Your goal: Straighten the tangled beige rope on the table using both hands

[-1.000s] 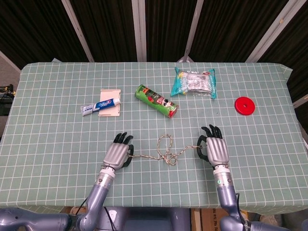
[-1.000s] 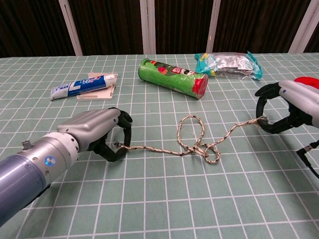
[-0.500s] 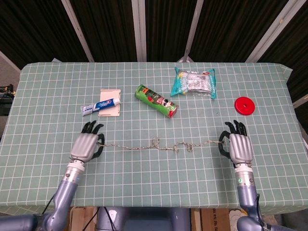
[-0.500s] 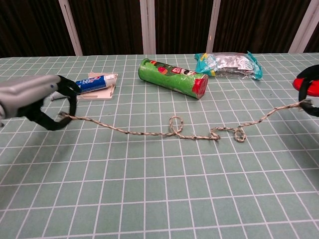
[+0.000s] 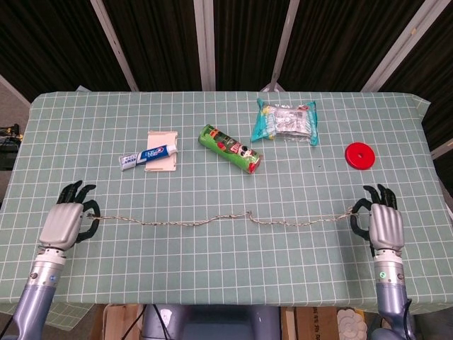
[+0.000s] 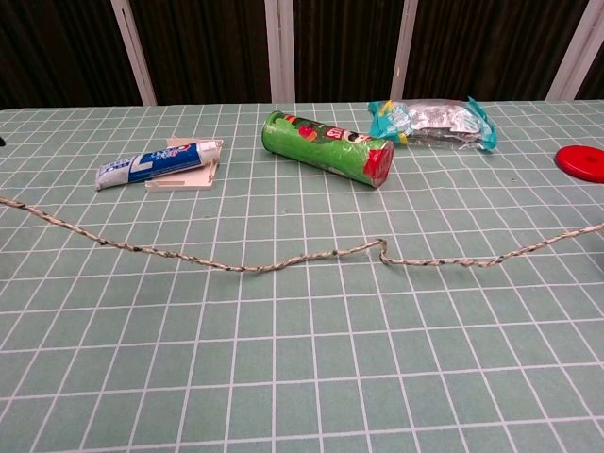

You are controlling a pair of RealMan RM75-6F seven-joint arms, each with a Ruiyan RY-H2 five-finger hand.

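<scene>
My left hand [image 5: 67, 221] sits at the lower left of the head view, fingers [image 5: 90, 219] curled around one end of the rope [image 5: 212, 220]. My right hand [image 5: 382, 221] sits at the lower right, fingers [image 5: 357, 214] pinching the other end. Neither hand shows in the chest view.

Between them the rope runs across the bench [image 5: 226, 283] in a nearly straight line with shallow waves and one small kink near its middle. In the chest view it crosses the whole frame, its ends raised off the green checked cloth.

Above the rope, in the upper middle of the head view, a green can [image 5: 229, 149] lies on its side, tilted. To its left a toothpaste tube [image 5: 147, 156] rests partly on a beige card [image 5: 162, 150]. To the can's upper right lies a teal snack bag [image 5: 285, 121]. A red disc [image 5: 359, 155] sits at the right, above my right hand and well apart from the rope.
</scene>
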